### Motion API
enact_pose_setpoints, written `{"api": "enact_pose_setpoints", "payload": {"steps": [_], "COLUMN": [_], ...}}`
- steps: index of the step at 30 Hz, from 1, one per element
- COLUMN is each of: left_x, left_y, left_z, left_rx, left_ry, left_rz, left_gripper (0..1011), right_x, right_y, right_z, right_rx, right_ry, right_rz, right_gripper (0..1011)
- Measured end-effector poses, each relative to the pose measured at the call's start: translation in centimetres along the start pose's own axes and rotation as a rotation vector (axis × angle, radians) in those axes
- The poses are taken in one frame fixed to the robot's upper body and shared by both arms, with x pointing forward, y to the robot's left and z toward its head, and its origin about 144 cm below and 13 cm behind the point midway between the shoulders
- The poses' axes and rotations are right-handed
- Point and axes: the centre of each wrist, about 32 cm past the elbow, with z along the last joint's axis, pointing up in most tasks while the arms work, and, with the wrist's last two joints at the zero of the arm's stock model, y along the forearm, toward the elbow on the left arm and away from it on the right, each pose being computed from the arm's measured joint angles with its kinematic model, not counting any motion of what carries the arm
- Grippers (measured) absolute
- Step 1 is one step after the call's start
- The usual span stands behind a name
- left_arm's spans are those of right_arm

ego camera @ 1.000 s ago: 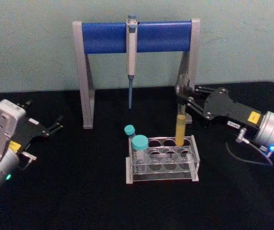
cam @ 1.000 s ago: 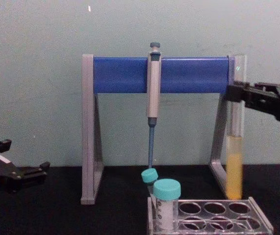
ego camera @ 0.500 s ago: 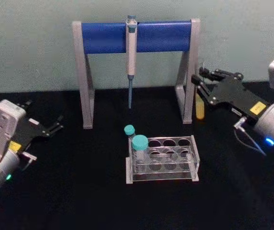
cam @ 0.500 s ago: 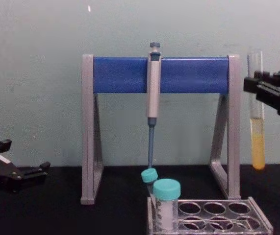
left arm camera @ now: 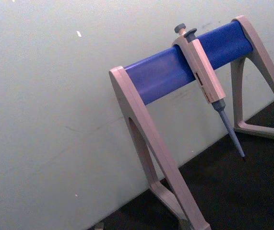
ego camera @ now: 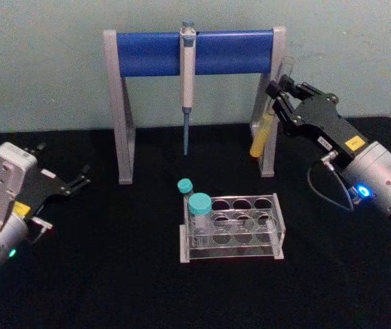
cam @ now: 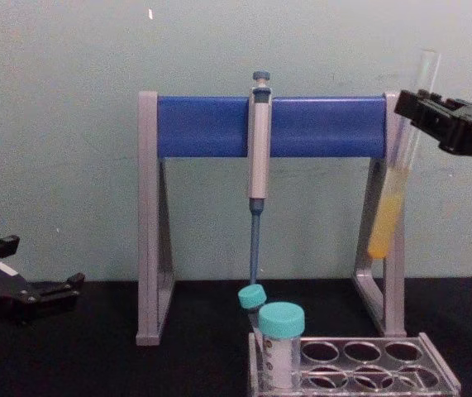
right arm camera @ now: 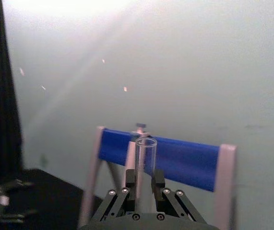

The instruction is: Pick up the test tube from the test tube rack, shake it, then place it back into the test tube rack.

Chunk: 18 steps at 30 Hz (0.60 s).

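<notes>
- While the shaking step appears to be under way, the right gripper (ego camera: 279, 92) holds the test tube (ego camera: 263, 136) in the air over the back right part of the bench, just in front of the right leg of the stand (ego camera: 120, 110).
- Right jaws: closed narrowly on the tube's clear upper part, just below its open mouth, as you can see in the right wrist view.
- Long axis: tilted, with the mouth up and toward the robot's right and the round bottom slanting down toward its left. The yellow liquid sits in the lower part, but its level reads smeared and it may be sloshing.
- Key relation: the test tube rack (ego camera: 229, 255) stands lower, nearer the bench's front edge and to the left of the tube's bottom, well apart from it. You would need the axis upright over a free hole before lowering.
- Rack holes: two teal-capped tubes (ego camera: 198, 205) stand at its left end; the holes toward the right look free.
- Left gripper (ego camera: 64, 164): parked near the bench's left edge, jaws wide, holding nothing.
- Pipette (ego camera: 186, 75): hangs from the stand's blue crossbar, apart from the tube.
</notes>
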Motion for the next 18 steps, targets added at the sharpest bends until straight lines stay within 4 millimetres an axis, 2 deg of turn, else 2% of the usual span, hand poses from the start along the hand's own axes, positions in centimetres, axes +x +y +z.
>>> {"api": "enact_pose_setpoints", "payload": {"steps": [8, 18], "left_x": [0.0, 0.0], "left_y": [0.0, 0.0], "left_z": [0.0, 0.0], "left_rx": [0.000, 0.000], "left_ry": [0.000, 0.000], "left_rz": [0.000, 0.000], "left_gripper": [1001, 1001], "right_x": [0.9, 2.7], "right_y": [-0.3, -1.6], "right_z": [0.3, 1.7], "right_rx": [-0.024, -0.142], "right_ry": [0.174, 0.220], "right_rz": [0.122, 0.314], "right_gripper": [229, 230]}}
